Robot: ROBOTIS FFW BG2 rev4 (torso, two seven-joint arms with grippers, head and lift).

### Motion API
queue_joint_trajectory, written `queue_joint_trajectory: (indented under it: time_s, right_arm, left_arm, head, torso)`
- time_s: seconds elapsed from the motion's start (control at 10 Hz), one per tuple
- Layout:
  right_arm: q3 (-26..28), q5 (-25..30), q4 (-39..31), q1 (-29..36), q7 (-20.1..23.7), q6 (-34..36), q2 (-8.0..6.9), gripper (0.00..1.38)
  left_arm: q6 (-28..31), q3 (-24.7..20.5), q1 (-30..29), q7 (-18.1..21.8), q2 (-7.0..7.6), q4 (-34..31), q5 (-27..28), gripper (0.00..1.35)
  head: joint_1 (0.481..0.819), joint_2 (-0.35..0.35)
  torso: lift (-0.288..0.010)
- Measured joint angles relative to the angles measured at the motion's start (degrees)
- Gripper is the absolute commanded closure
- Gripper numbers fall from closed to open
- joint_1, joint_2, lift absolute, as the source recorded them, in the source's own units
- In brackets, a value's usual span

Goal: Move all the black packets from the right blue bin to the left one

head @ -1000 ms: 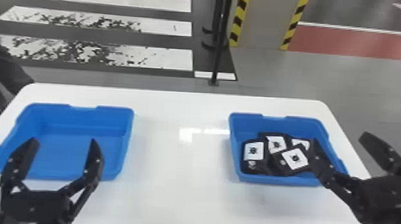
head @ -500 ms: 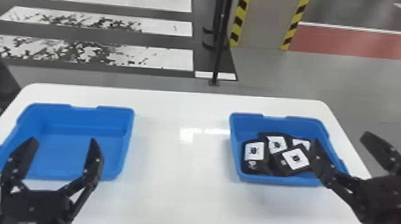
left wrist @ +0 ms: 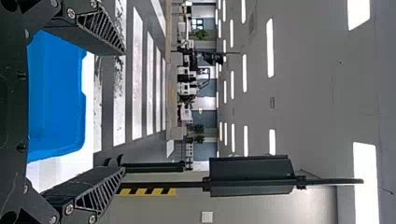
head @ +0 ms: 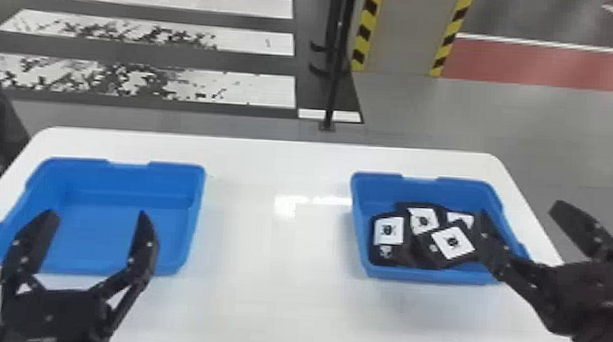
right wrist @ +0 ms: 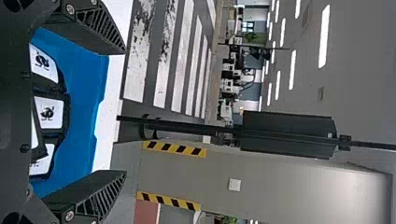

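Painted floor beyond a white worktop
A black pole stands between white floor stripes and a grey pillar edged with yellow-and-black tape; a red floor band runs right. Ceiling lights glow.

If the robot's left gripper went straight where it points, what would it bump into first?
Probably the far wall of the left blue bin, if the left gripper aims low enough. Its tilt is hard to judge; should it pass above, the way looks free.
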State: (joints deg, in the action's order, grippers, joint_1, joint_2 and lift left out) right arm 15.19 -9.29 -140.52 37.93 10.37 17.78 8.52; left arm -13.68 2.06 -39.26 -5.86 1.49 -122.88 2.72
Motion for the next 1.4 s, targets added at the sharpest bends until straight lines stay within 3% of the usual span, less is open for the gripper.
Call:
queue_joint_trajectory:
  time_s: [0.4, 0.8, 1.4]
  right_arm:
    - [-2.24, 1.43, 8.64, -13.85, 0.09, 17.11, 2.35, 0.11]
    - [-6.08, 3.1, 20.74, -26.63, 0.65, 25.3, 3.45, 0.13]
    - [-11.61, 0.49, 26.43, -34.47, 0.71, 39.6, 4.1, 0.13]
  left_arm:
    - [-0.37, 0.52, 0.58, 0.06, 0.16, 0.57, 0.14, 0.16]
    - [-1.4, 1.04, 1.12, 0.3, 0.34, 1.71, 0.14, 0.16]
    - [-1.01, 1.3, 1.8, 1.26, 0.43, 2.59, -0.28, 0.16]
  head:
    - [0.695, -0.116]
    - [0.695, -0.117]
    - [0.695, -0.068]
  torso:
    - [-0.14]
    - [-0.14]
    - [-0.14]
